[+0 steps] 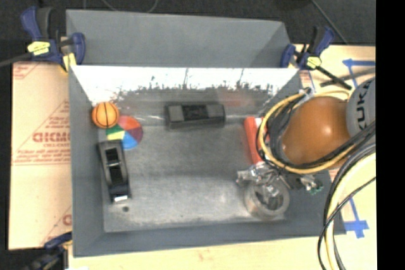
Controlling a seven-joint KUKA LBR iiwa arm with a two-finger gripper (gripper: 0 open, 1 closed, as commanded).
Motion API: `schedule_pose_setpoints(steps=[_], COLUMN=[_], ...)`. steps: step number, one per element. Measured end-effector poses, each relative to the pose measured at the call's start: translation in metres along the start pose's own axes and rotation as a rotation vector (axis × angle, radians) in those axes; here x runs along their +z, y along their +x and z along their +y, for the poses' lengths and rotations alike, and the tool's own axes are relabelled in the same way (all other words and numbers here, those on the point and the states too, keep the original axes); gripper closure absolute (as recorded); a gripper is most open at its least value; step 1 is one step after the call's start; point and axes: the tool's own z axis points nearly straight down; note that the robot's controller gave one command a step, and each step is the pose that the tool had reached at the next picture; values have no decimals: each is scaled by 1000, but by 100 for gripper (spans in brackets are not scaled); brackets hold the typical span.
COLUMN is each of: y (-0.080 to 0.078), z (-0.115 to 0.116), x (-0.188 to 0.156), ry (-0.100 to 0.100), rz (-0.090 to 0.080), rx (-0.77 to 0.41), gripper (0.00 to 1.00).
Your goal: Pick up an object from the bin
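Roundish pale item (271, 204), kind unclear: near right corner of bin (171, 35), directly under tool (264, 185). Tool state: cannot tell. Red item (250, 136): just beyond the tool, by right wall, partly behind arm. Black block (195, 114): far wall, centre. Black tape dispenser (114, 171), coloured disc (130, 133), orange ball (105, 114): left side, well apart from tool.
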Motion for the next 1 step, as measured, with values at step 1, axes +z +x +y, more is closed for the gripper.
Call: schedule_pose_setpoints(steps=[1], y=[0], z=[0], x=[0], ry=[0], rz=[0], rx=[-1], gripper=[100])
